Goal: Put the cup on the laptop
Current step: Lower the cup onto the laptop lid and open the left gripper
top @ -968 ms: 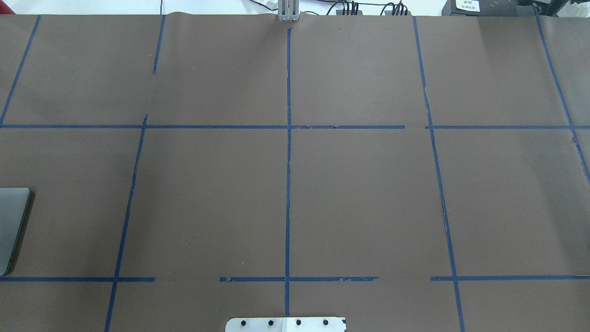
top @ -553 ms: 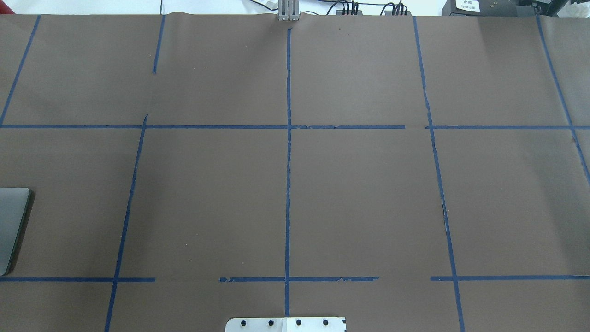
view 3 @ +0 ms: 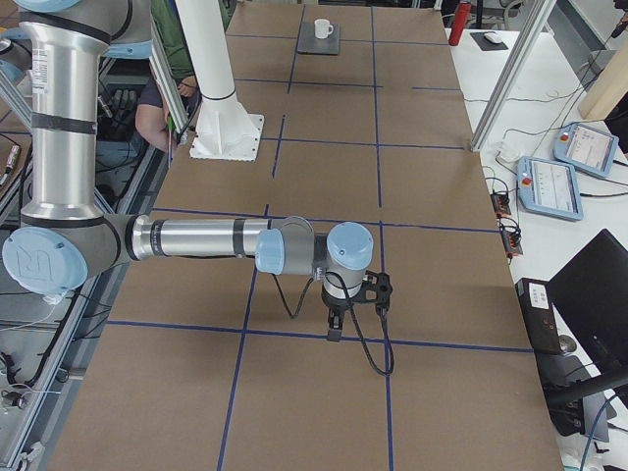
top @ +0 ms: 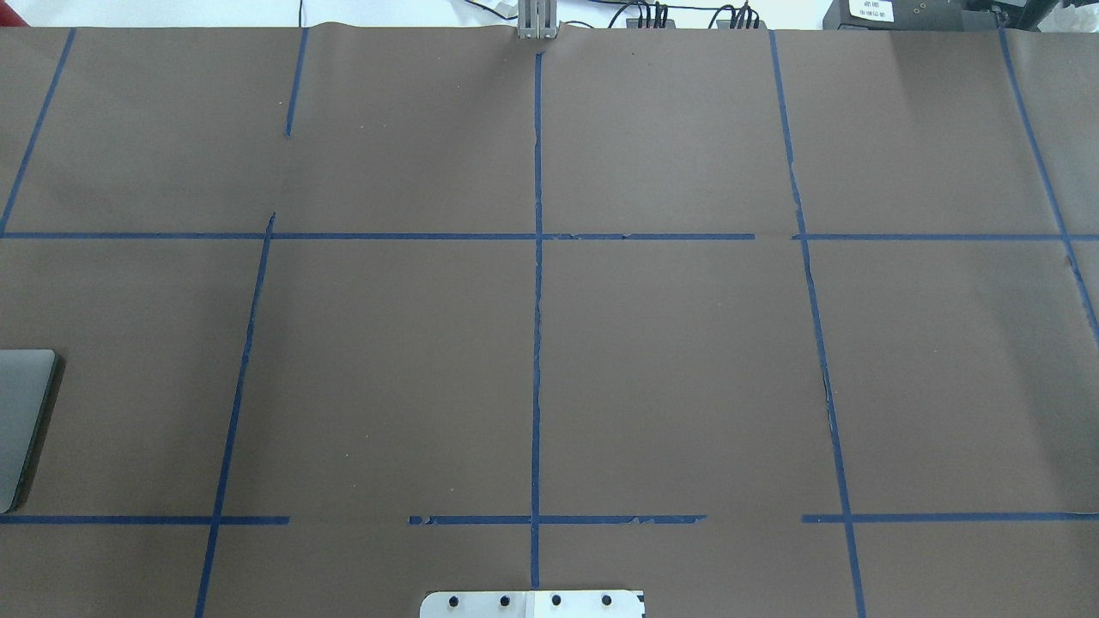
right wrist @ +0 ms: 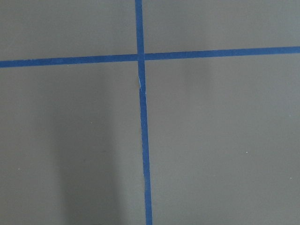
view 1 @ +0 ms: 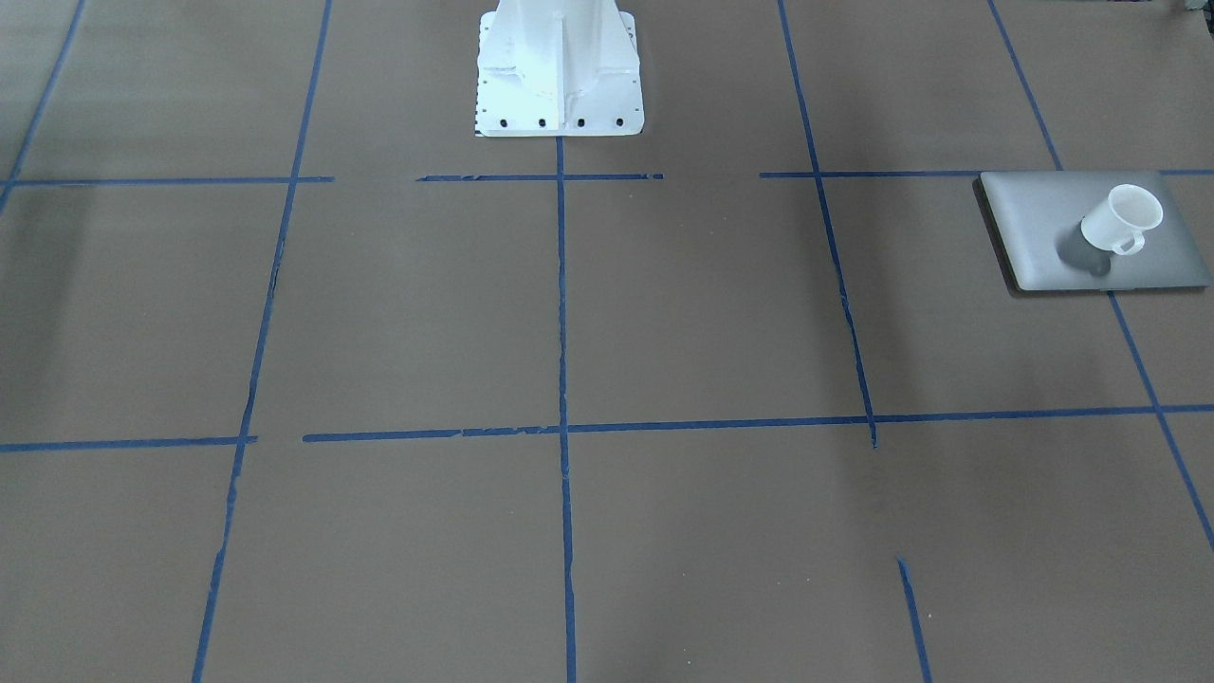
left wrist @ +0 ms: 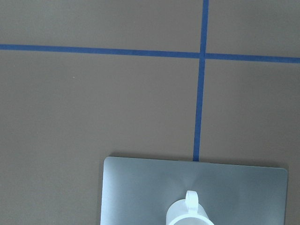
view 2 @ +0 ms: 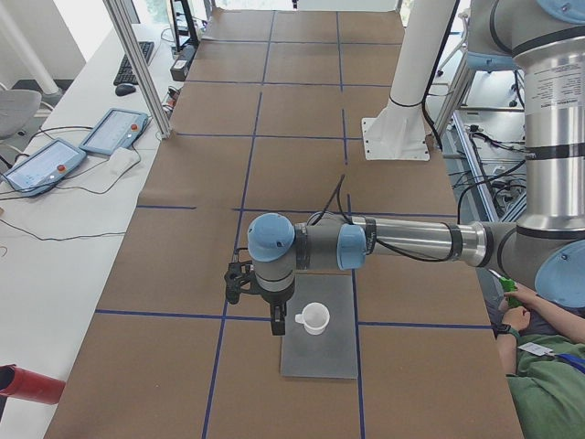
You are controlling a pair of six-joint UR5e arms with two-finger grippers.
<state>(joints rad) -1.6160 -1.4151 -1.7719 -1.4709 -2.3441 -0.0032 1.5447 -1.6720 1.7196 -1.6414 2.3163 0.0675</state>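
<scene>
The white cup [view 1: 1124, 218] stands upright on the closed silver-grey laptop [view 1: 1043, 237], handle toward the operators' side. It also shows in the left wrist view [left wrist: 190, 213] on the laptop [left wrist: 136, 192], and far off in the exterior right view [view 3: 322, 28]. Only a corner of the laptop [top: 21, 421] shows in the overhead view. My left gripper [view 2: 276, 325] hangs just beside the cup [view 2: 313, 317], apart from it; I cannot tell if it is open or shut. My right gripper [view 3: 334, 329] hangs over bare table far from the cup; I cannot tell its state.
The white robot pedestal [view 1: 560, 66] stands at the table's middle back. Blue tape lines grid the brown table. Teach pendants [view 2: 114, 131] lie on the side bench. A seated person [view 2: 548, 366] is near the robot's side.
</scene>
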